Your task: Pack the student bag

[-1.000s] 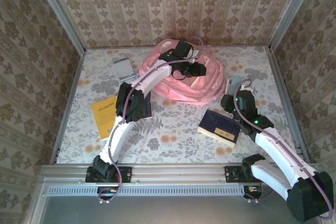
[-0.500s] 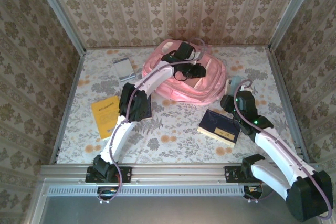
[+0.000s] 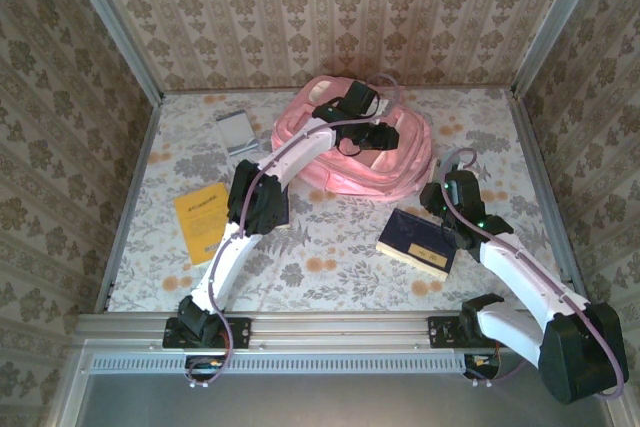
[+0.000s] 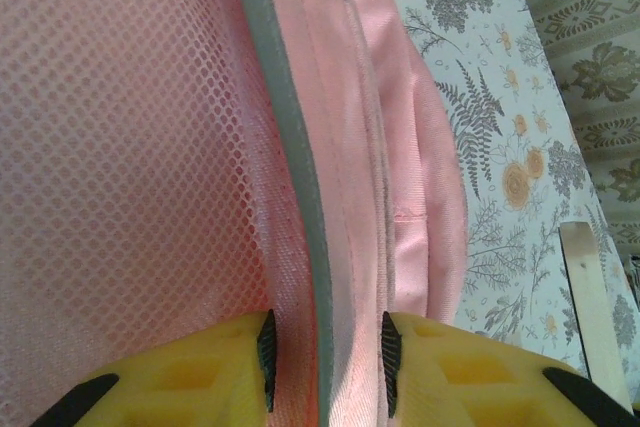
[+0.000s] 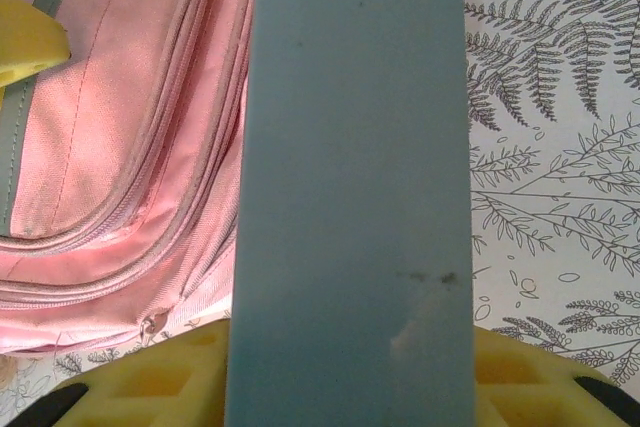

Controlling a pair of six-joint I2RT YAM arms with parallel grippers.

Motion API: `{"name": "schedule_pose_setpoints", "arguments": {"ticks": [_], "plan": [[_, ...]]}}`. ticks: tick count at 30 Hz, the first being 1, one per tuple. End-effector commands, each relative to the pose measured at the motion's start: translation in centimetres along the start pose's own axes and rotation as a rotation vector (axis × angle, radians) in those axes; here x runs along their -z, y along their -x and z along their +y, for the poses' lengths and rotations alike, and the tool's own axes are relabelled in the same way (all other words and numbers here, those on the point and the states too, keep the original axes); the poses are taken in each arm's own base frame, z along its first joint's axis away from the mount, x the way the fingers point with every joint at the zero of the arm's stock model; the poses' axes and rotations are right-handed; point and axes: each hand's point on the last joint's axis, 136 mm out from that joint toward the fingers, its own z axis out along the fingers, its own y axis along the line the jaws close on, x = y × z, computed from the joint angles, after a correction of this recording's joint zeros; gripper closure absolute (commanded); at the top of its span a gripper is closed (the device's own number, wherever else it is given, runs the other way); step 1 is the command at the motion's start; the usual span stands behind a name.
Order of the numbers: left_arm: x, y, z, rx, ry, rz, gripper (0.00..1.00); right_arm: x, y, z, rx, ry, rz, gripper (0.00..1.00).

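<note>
Far middle of the counter [image 3: 330, 267]: the student bag [image 3: 405, 162], pink, lying flat near the back wall, opening turned up. Seen close in the left wrist view as pink mesh on the left and a grey-edged pink rim running up the middle.

On that rim: the left tool [image 4: 325, 362], part open, not yet holding the student bag, with the cloth between the dark pads of its yellow fingers [image 4: 180, 382]. From above, reached over the bag from the left side, above the open mouth.

Just beside the bag's right edge: the right tool [image 5: 350, 367], clenched on a pale blue block [image 5: 350, 147]. Block upright between the yellow fingers [image 5: 150, 372], long face toward the wrist camera, a few small dark marks low on it. Zipped pink seams of the bag to its left, fern-printed counter cloth to its right.

Nearer the arms, on the near side of the bag: a dark blue book [image 3: 418, 242], lying flat and tilted, just beside the right arm.

Left part of the counter, well apart from the bag: a yellow book [image 3: 200, 222], flat. Farther back, left of the bag: a small grey thing [image 3: 235, 132], too small to tell what.

All around: papered walls [image 3: 330, 7] with a pale leafy pattern.
</note>
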Motion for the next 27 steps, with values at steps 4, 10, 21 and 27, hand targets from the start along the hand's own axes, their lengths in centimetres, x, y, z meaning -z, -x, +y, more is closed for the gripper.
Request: {"name": "schedule_pose_setpoints", "arguments": {"ticks": [4, 10, 21, 27], "plan": [[2.3, 0.0, -3.4, -0.075, -0.026, -0.004, 0.71, 0.2, 2.0, 1.3, -0.026, 0.052, -0.062, 0.98], [1.8, -0.4, -3.5, -0.086, -0.031, 0.007, 0.8, -0.1, 1.7, 1.5, -0.033, 0.06, -0.053, 0.98], [-1.6, -2.1, -1.4, -0.076, 0.005, 0.072, 0.63, -1.3, 0.7, 1.4, -0.039, 0.056, -0.014, 0.98], [-1.6, -2.3, -0.1, -0.105, 0.076, 0.077, 0.98, -1.4, 0.5, 1.2, -0.041, 0.052, -0.006, 0.98]]}}
